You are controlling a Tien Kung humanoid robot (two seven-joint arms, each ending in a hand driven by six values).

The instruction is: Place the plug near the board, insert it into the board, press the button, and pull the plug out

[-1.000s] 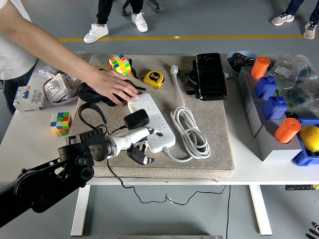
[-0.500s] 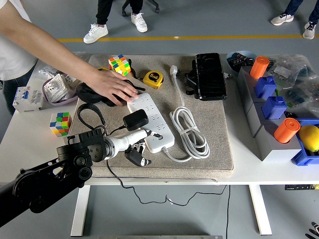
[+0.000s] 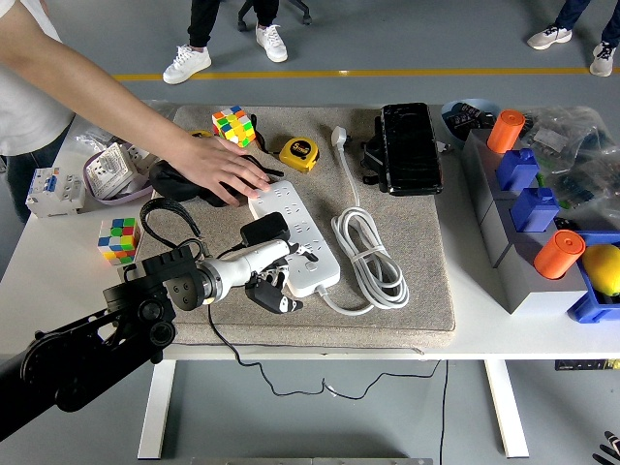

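While a person's hand [image 3: 221, 170] pins the white power strip's [image 3: 293, 237] far end so it won't slide, your left hand [image 3: 263, 273] reaches the black plug [image 3: 264, 230] seated on the strip; whether its fingers grip it, you cannot tell. The strip and plug lie on a tan mat [image 3: 426, 252] over the white table [image 3: 58, 260], grey floor beyond.

Even, bright overhead light; soft shadows under the table [image 3: 484, 334]. Sharp focus throughout, slight glare on the black case [image 3: 410, 145].

Single high head view, facing forward-down over table [image 3: 29, 262].
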